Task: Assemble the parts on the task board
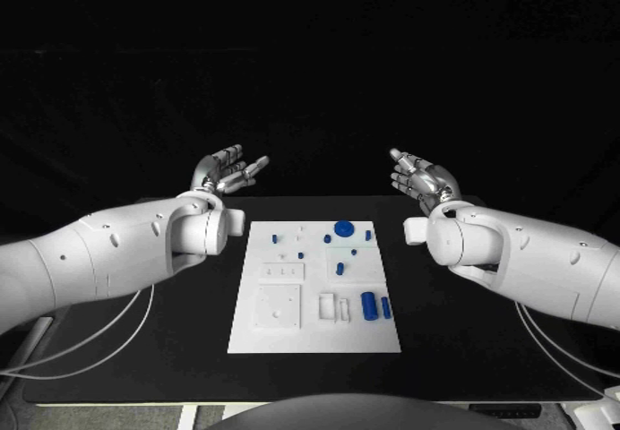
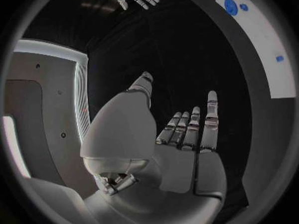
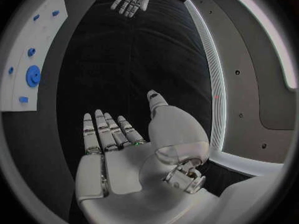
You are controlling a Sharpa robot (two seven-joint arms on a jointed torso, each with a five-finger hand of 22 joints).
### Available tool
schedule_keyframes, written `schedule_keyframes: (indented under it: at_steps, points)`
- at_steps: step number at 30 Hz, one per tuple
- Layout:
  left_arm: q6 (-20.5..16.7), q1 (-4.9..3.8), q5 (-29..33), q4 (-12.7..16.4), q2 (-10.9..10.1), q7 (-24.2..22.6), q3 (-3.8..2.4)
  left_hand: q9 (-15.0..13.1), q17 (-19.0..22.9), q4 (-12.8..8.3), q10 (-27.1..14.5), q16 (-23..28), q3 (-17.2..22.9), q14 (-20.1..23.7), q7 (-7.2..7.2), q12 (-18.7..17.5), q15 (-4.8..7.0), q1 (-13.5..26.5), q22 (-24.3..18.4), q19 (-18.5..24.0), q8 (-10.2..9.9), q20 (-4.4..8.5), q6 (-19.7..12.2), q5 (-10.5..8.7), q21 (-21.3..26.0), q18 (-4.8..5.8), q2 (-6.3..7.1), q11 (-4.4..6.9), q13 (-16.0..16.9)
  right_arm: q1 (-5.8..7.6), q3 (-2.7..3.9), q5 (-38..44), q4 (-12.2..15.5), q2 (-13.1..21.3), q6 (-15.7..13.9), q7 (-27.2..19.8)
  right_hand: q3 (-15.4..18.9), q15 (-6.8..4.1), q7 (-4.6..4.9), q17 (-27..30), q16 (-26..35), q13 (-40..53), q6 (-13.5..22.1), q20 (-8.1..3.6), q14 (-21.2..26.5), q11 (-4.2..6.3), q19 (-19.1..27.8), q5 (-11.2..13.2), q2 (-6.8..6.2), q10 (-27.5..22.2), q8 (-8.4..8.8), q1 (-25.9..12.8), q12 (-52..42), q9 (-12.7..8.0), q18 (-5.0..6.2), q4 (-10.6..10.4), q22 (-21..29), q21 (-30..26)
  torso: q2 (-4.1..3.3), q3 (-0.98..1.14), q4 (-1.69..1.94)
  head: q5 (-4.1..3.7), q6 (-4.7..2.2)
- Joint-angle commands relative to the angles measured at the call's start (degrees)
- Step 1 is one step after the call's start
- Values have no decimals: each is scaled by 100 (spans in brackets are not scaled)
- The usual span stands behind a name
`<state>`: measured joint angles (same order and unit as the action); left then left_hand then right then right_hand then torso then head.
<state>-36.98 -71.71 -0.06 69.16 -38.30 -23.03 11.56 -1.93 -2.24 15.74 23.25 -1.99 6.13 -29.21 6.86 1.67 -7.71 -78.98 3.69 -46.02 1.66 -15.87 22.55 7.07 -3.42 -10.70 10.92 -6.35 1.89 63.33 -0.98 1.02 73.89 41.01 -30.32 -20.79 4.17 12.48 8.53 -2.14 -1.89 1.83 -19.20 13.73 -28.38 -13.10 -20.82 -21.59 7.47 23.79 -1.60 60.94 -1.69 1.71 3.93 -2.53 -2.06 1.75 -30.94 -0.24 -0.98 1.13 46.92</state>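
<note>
Fingers (image 2: 187, 129) of the left hand (image 1: 230, 170): spread and nearly straight, palm bare, nothing held. Fingers (image 3: 106, 132) of the right hand (image 1: 426, 179): likewise spread, palm bare, nothing held. Both hands: raised beyond the far edge of the table (image 1: 168, 358), facing each other, well apart. Task board (image 1: 310, 336): white plate, flat on the table, nearer the robot than either set of fingertips and between the two arms; no finger touches it. Parts on the board: a round blue disc (image 1: 344, 228) near the far edge, closer to the fingers of the right hand than the left; a small blue piece (image 1: 368, 236) just beside it; a small blue peg (image 1: 275, 238) on the left hand's side; a blue piece (image 1: 340, 267) further in; a larger blue cylinder (image 1: 370, 305) with a slimmer blue piece (image 1: 386, 307) beside it, furthest from the fingertips; two white blocks (image 1: 335, 307) next to those. Status, judged: assembly not yet begun, every part untouched. Risks, judged: the small pieces lie close together, so wide-spread fingers coming down could knock a neighbour out of place; the cylinder may roll if nudged sideways; the board looks loose on the table, so a hard downward press off-centre could slide it; both hands reaching the far pieces at once could collide.
</note>
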Motion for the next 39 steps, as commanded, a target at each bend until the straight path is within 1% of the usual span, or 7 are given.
schedule_keyframes:
  at_steps: [1,13,19,21,23,31,39]
  points:
    - [620,-138,-94,-260,93,397,100,-14,-15,78,105,-39,15,-129,10,34,-31,-302,20,-183,38,-54,118,51,-39,-123,40,-19,12,60,-14,266,-302,-74,1331,674,30,46,454,-16,-40,16,-125,47,-137,-49,-101,-82,7,132,-30,293,-31,16,67,83,-12,41,5,-5,-17,9,95]
    - [818,-254,-102,-421,121,470,209,-22,-24,44,255,-47,48,-310,71,42,-40,-285,23,-203,47,-53,239,26,-44,-128,-47,-74,19,158,-41,817,-903,-211,1800,1089,-299,75,448,-43,-66,47,-701,-28,-797,-42,-688,125,-250,785,-62,968,-60,47,116,1060,-55,94,0,-4,-25,77,47]
    - [888,-256,-102,-362,73,383,208,-61,-71,-768,1605,-90,47,-1521,239,84,-113,-40,56,-533,89,0,1169,38,-126,-207,-625,-254,85,162,-36,1770,-1047,-312,1543,1085,-669,-61,343,-102,-122,87,-1509,-137,-2044,85,-1481,174,-374,1687,-103,1076,-97,87,170,1368,-107,169,-3,-7,-21,92,-16]
    - [932,-262,-106,-335,54,386,208,-113,-113,-1203,3035,-363,-16,-2937,281,114,-200,-134,144,-1012,131,472,2224,201,-376,101,-888,-290,132,169,-29,2327,-1125,-366,1474,1086,-827,-200,291,-155,-190,139,-2207,-239,-2893,200,-2232,147,-404,2743,-159,1126,-153,133,206,1458,-169,308,-18,-9,-18,90,-40]
    - [977,-274,-126,-297,34,397,208,-183,-144,-1356,3639,-424,23,-3178,248,247,-81,-192,170,-1167,258,683,3232,245,-471,296,-1029,-233,148,185,-17,2884,-1200,-424,1424,1086,-1182,-443,170,-189,-198,152,-3316,-445,-3542,371,-3052,42,-468,3411,-202,1135,-158,195,202,1631,-210,508,-30,-11,-3,92,-60]
    - [1060,-365,-289,40,-116,423,198,-215,-241,-1751,4935,-761,227,-4182,8,211,389,-438,539,-1704,375,1279,3967,250,-1124,603,-1114,208,154,310,78,4862,-1464,-656,1352,1075,-1984,-1164,-65,-588,-604,152,-4292,-1129,-5507,763,-4749,102,-665,4323,-263,1051,-171,249,349,1898,-439,1272,-172,-26,146,22,-222]
    - [1136,-509,-428,509,-332,413,181,-213,-227,-2267,5084,-948,19,-4276,-25,219,484,-319,1734,-866,235,1449,4170,285,-2492,724,-1253,279,159,505,123,6672,-1655,-843,1406,1168,-2091,-1393,-179,-1965,-2577,155,-4589,-1574,-5808,907,-5616,110,-930,4558,-211,1091,-168,209,380,1887,-1048,2249,-391,-55,336,-45,-414]
